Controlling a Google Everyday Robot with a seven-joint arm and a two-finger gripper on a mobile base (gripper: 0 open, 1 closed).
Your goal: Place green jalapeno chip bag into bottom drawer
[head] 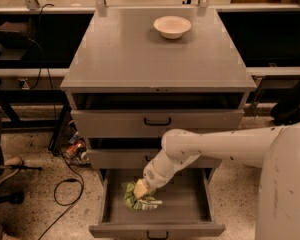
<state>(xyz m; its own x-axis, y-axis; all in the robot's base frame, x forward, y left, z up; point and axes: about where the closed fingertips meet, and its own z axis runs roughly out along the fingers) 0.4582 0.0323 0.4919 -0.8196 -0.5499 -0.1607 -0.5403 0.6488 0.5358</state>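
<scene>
The green jalapeno chip bag hangs crumpled from my gripper above the floor of the bottom drawer, at its left-centre. The bottom drawer is pulled out wide below the two shallower drawers. My gripper reaches down from the right on a white arm and holds the bag from above. The gripper's tip hides the upper part of the bag.
A white bowl stands at the back of the grey cabinet top. The top drawer and middle drawer are slightly pulled out. Cables and a small cluttered item lie on the floor at left.
</scene>
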